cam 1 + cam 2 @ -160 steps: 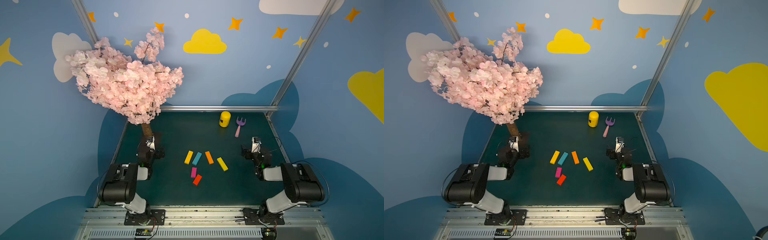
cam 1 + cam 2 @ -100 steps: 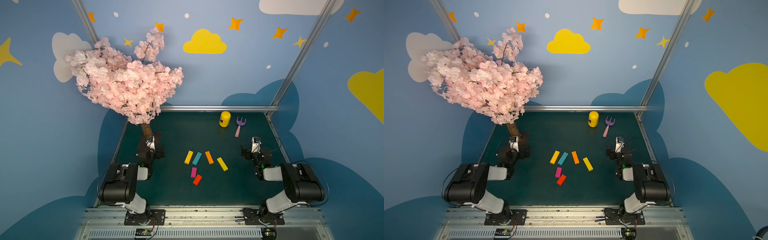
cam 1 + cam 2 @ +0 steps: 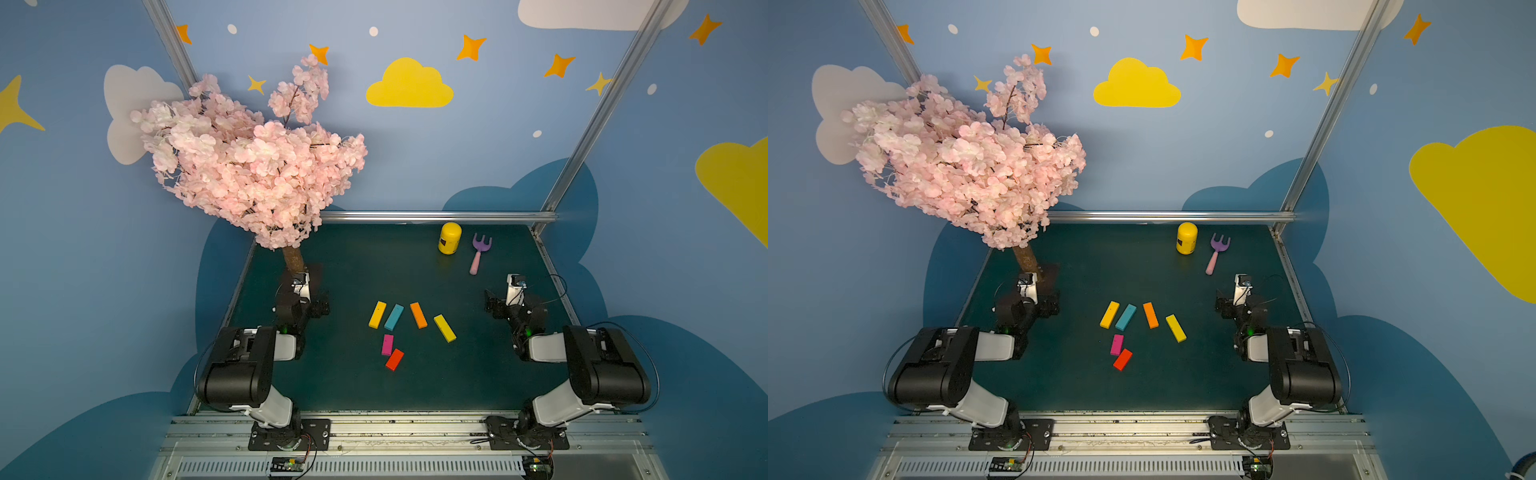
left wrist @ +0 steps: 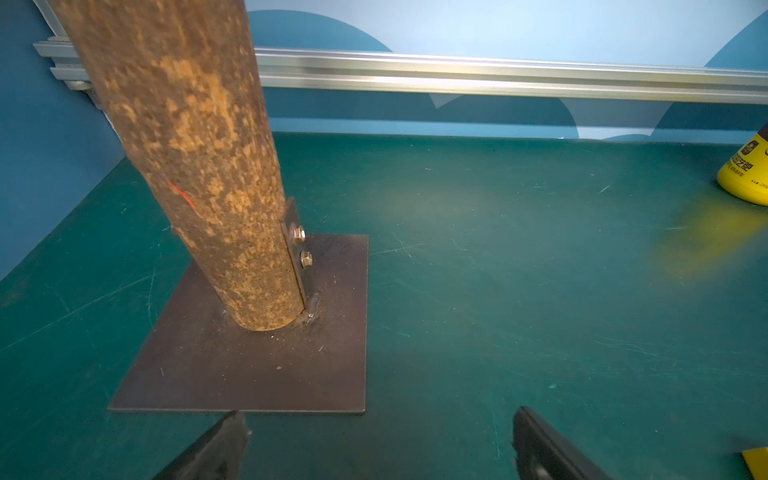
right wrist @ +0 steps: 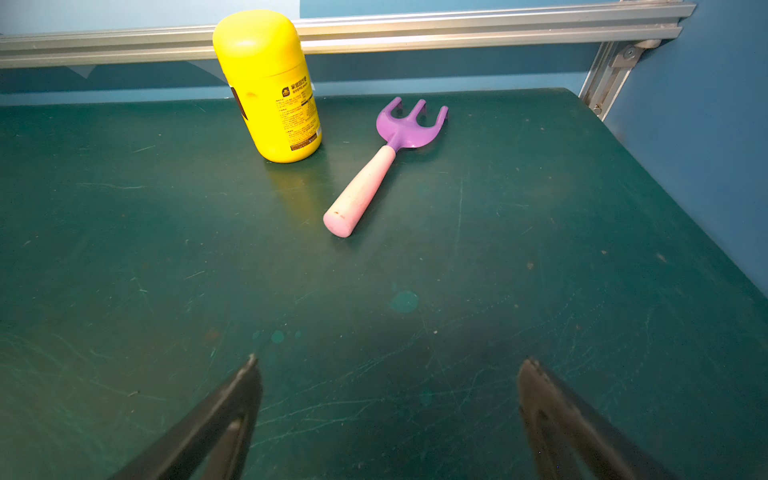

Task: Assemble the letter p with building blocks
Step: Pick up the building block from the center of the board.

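Six building blocks lie loose on the green mat in both top views. A yellow block (image 3: 377,314), a teal one (image 3: 394,316), an orange one (image 3: 418,315) and a second yellow one (image 3: 444,328) lie in a rough row. Nearer the front lie a magenta block (image 3: 387,344) and a red block (image 3: 394,359). They are apart and make no letter p. My left gripper (image 3: 319,308) (image 4: 378,415) rests open and empty by the tree's base. My right gripper (image 3: 492,305) (image 5: 390,360) is open and empty at the right side.
A yellow can (image 3: 449,243) and a purple-pink toy rake (image 3: 478,253) stand at the back right. The pink blossom tree's trunk (image 4: 199,166) rises from a metal plate (image 4: 249,365) at the left, its crown overhanging. An aluminium rail (image 3: 436,216) bounds the back.
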Robot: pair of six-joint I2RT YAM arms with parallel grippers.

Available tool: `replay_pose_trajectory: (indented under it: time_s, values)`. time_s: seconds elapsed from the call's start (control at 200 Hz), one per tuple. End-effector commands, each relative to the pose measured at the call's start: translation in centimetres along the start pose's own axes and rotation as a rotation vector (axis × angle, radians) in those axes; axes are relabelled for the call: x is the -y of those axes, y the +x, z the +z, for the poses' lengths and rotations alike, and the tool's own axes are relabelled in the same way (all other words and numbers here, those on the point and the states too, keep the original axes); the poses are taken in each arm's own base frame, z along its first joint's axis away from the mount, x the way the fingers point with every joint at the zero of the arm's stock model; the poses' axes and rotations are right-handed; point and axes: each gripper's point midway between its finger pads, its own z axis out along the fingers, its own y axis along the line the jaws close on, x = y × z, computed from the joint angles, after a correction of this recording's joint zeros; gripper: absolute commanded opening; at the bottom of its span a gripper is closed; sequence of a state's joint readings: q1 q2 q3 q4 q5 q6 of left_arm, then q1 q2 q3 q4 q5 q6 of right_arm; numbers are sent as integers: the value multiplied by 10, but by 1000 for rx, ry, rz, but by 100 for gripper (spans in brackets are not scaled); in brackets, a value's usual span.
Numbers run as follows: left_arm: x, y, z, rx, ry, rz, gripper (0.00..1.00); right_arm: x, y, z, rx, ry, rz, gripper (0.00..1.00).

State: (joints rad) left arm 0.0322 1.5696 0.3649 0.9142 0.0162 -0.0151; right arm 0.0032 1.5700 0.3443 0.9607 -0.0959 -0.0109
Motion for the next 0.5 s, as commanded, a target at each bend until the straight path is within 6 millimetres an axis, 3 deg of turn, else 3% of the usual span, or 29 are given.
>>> replay_pose_trajectory:
  time_s: [0.0,0.115,0.19,0.235,0.285,0.3,0.39,0.496]
  values:
    - [-9,-8,2,14,-50,-18,100,-3,-18,1,29,-10,-5,96]
    - [-26,-22,-7,19,-147,-57,100,-16,-54,-14,-2,29,-88,96]
    - [-35,-37,-18,14,-210,-76,100,-27,-88,-25,24,43,-5,96]
    - [-35,-52,-25,18,-220,-88,100,-42,-106,-31,36,-8,25,96]
    - [-26,-73,-31,35,-183,-88,100,-55,-111,-36,-15,-32,36,96]
    - [-23,-78,-33,36,-168,-90,100,-59,-122,-37,-10,-41,36,96]
    - [-2,-112,-42,54,-84,-98,100,-82,-125,-39,-123,-100,37,96]
    - [22,-138,-50,57,18,-162,100,-114,-110,-38,-266,-229,47,96]
